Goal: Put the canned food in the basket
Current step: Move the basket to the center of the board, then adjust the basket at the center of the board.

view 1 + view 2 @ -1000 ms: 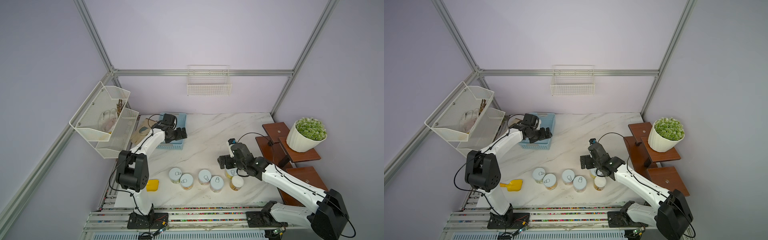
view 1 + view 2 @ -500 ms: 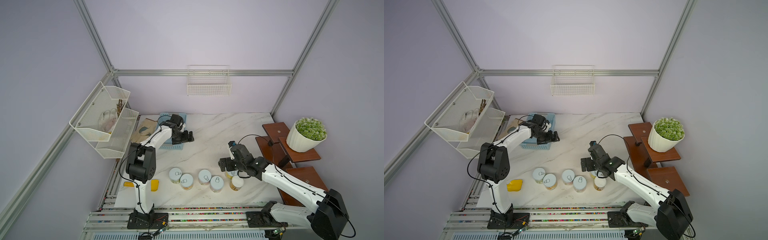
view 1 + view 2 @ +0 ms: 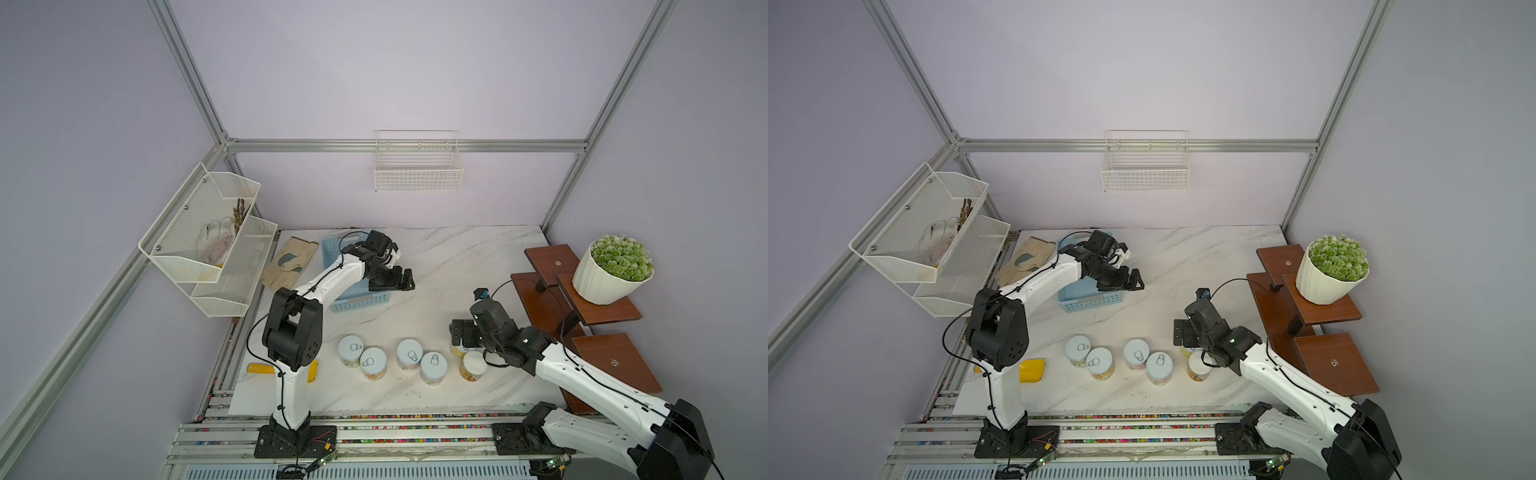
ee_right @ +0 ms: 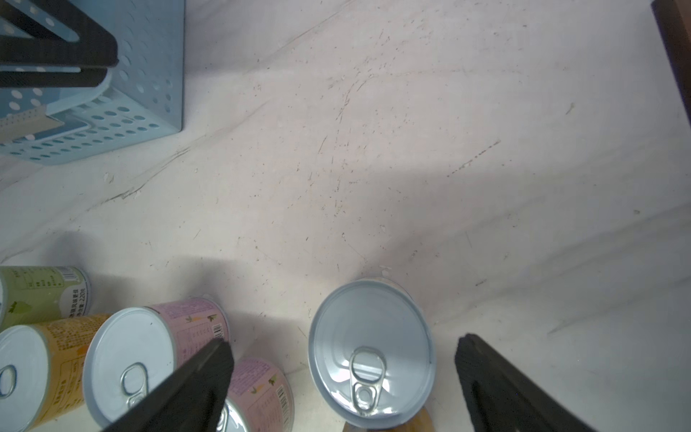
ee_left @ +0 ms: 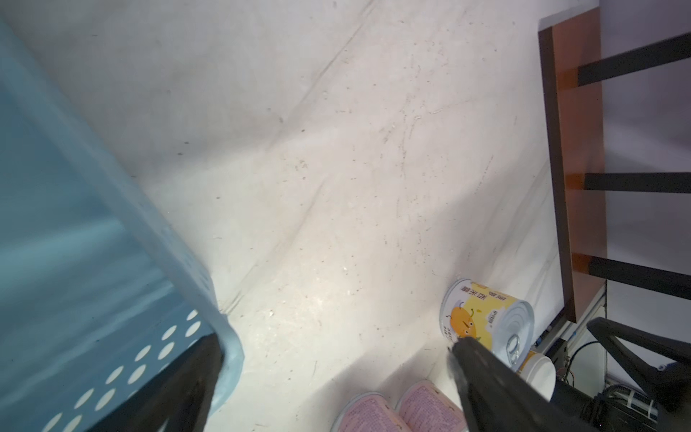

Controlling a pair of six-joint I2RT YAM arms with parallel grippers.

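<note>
Tins (image 3: 409, 353) of canned food stand upright in a loose row on the near part of the marble surface (image 3: 457, 266). None is in the light blue basket (image 3: 357, 301), which sits at the far left. In both top views the left tool (image 3: 397, 282) hangs over the basket's near right corner, jaws wide and holding nothing. The left wrist view puts one finger (image 5: 179, 381) in front of that corner; contact is unclear. The right tool (image 3: 458, 332) hovers at the row's right end, hiding most of one tin in the top views. Only the right wrist view shows that ring-pull tin (image 4: 372, 351) whole, between the widely spread fingers (image 4: 202, 381) and ungripped. Top views give just pale lids; the wrist views reveal yellow, pink, green and orange labels. A plain-lidded tin (image 3: 473, 365) stands just near of the right tool.
</note>
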